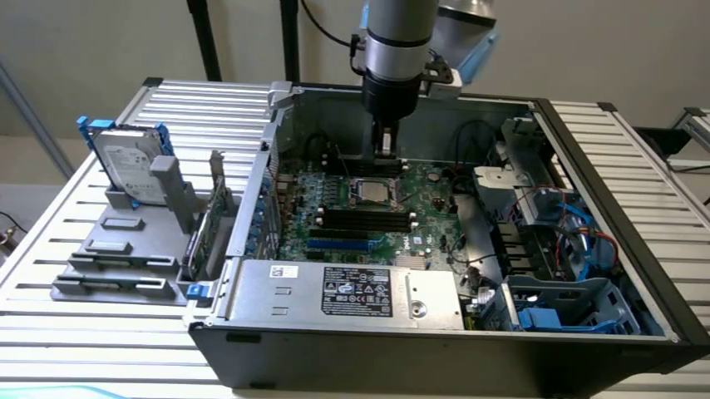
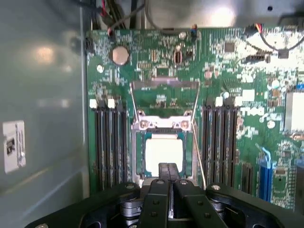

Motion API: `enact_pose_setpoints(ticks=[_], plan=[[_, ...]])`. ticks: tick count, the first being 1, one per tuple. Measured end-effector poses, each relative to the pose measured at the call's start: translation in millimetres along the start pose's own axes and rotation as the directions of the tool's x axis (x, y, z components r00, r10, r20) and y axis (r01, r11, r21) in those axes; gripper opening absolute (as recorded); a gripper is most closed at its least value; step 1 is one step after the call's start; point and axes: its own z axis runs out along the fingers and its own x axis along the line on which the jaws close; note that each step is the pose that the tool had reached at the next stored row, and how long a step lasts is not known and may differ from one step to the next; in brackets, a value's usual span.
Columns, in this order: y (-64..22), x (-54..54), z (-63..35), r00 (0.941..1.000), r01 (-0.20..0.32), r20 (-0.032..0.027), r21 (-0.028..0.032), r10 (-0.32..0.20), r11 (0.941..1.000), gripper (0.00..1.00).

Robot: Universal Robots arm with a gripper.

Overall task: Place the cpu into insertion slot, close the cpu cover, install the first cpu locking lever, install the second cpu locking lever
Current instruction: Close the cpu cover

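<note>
exterior view —
case (image 1: 367, 366): open computer case, lying flat on the slatted table (image 1: 66, 324), spread from the table's middle towards its edge on the exterior view's right.
board (image 1: 332, 199): green, flat on the case floor, closer to the case's far wall than to its near one.
arm (image 1: 397, 41): reaching straight down into the case beside the far wall.
gripper (image 1: 385, 148): low inside the case, above the board and close to the insertion slot (image 1: 372, 191); apart or together cannot be told from here.
memory slots (image 1: 361, 220): long, black, parallel, just on the near side of the insertion slot.
power supply (image 1: 344, 291): silvery box along the case's near wall.
hard drive (image 1: 125, 162): standing on edge in a grey rack (image 1: 111, 258), by the table's edge on the exterior view's left.

wrist view —
gripper (image 2: 168, 172): fingers pressed together with nothing between them, tips over one edge of the cpu; touching it or not, cannot tell.
cpu (image 2: 164, 152): silvery square seated flat inside the insertion slot (image 2: 138, 159), ringed by the slot's metal rim.
cpu cover (image 2: 164, 85): swung open, raised off the slot from its hinge, window open onto the green board behind.
memory slots (image 2: 108, 142): black banks flanking the insertion slot on both sides.
coin battery (image 2: 120, 55): on the board beyond the cover, near the board's corner by the case wall.
</note>
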Motion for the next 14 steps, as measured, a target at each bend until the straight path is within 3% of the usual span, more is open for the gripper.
enact_pose_setpoints(ticks=[7, 14], plan=[[32.0, 0.4, -11.6, 1.0, 0.0, -0.0028, 0.0039, 0.0, 1.0, 0.11], [63.7, 1.5, -14.4, 1.0, 0.0, -0.0086, 0.0065, 0.0, 1.0, 0.11]])
